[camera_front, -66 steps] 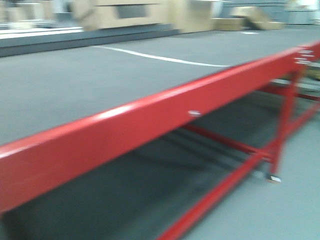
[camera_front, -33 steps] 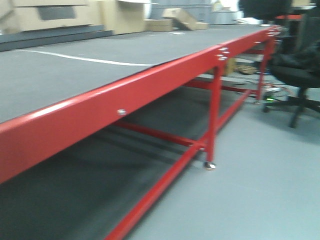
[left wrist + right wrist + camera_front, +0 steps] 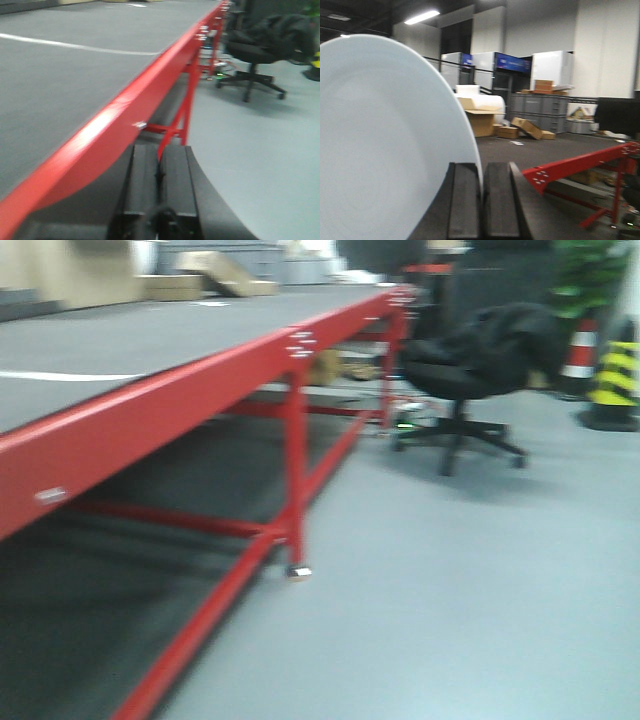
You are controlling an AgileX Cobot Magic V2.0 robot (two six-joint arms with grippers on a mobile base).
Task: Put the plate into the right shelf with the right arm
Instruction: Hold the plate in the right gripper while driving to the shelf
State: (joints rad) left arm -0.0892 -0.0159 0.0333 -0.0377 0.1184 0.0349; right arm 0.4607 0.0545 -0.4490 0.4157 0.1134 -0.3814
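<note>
Right wrist, right tool [image 3: 481, 169] nipping plate [image 3: 380, 150] rim, left tool [image 3: 159, 151] closed empty, open floor [image 3: 480, 590] beside red table [image 3: 180, 392]

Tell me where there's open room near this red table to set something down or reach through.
The grey tabletop behind the red rail is bare. The floor between the table leg and the office chair is open. It is crowded around the chair and the striped cones beyond it.

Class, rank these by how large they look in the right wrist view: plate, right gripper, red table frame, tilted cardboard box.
1. plate: largest, but nearest the camera.
2. right gripper and red table frame: similar spread, unranked.
3. tilted cardboard box: smallest, far away.
</note>
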